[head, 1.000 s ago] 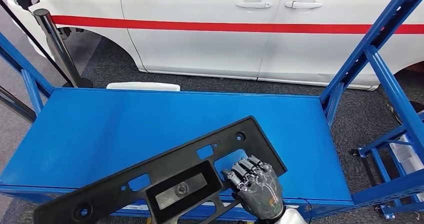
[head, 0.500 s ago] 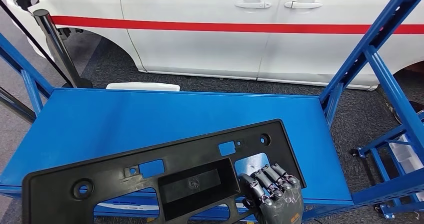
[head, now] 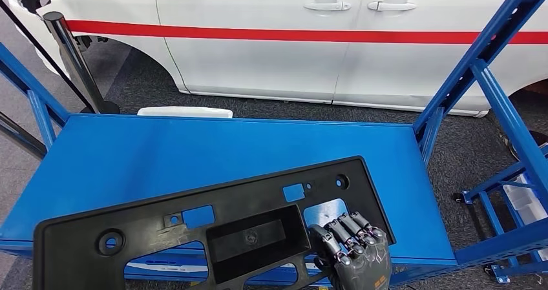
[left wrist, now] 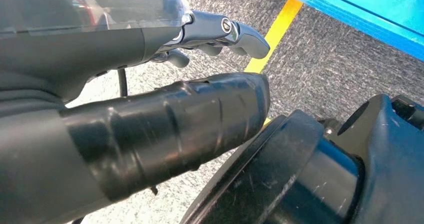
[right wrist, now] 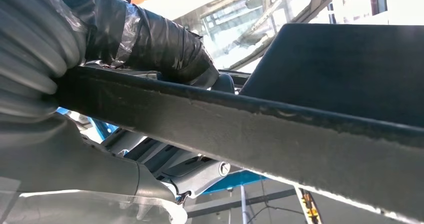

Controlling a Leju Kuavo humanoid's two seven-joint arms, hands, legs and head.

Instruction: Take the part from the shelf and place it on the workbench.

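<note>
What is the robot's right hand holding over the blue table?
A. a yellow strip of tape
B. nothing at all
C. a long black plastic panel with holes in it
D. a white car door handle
C: in the head view the right hand grips the long black panel by its near edge, over the blue table.

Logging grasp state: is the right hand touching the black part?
Touching. Head view shows the right hand with fingers over the black part's edge.

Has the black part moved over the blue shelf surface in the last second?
Yes. The black part, gripped by the right hand, swung from a steep diagonal to lie nearly level; its right end moved toward the blue shelf surface's right edge, then barely shifted.
</note>
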